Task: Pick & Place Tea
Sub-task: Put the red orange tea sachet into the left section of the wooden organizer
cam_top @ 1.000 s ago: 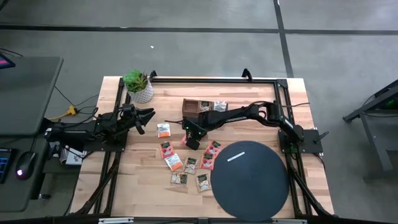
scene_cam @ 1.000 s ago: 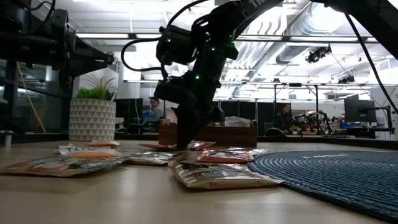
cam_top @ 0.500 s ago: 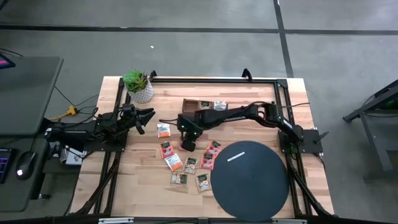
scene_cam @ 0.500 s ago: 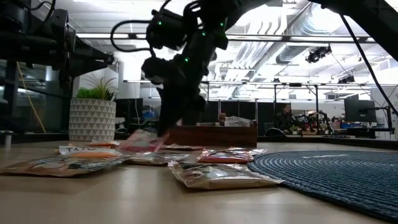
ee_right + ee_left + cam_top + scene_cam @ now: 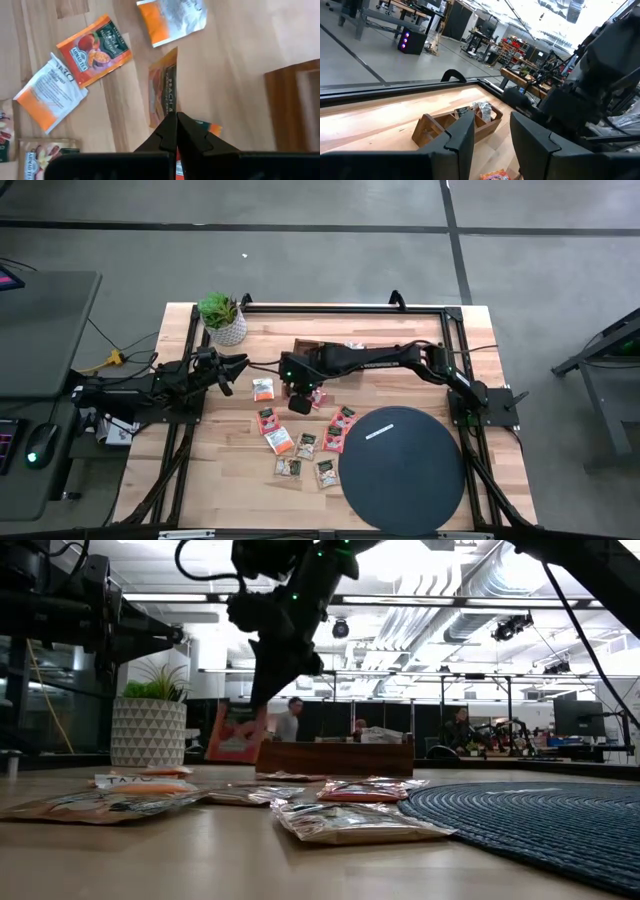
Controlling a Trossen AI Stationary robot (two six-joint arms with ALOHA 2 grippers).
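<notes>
My right gripper [image 5: 258, 700] hangs above the table's middle, shut on a reddish-orange tea sachet [image 5: 232, 732] that is in the air just in front of the brown wooden tray [image 5: 318, 351]. In the right wrist view the sachet [image 5: 162, 92] shows beyond the shut fingers. Several more tea sachets [image 5: 300, 445] lie flat on the wood between the tray and the black disc [image 5: 402, 468]. My left gripper [image 5: 492, 145] waits at the table's left edge, pointing level, open with nothing between its fingers. My right gripper pinches the sachet by one edge [image 5: 171, 109] between its two fingertips [image 5: 167, 131]. The fingers slant steeply down from above. The sachet hangs tilted below and beside the fingers, lifted clear of the table [image 5: 232, 745].
A potted plant [image 5: 222, 318] stands at the far left corner. An orange-and-white sachet [image 5: 263, 388] lies alone to the left of the right gripper. The big black disc fills the near right. A black frame [image 5: 340, 308] runs along the table's far edge.
My right gripper has risen from the table and drifted toward its left and far side, rolling a little, its fingers staying shut. The reddish-orange sachet came up with it: it lay among the others, and now hangs clear of the wood.
</notes>
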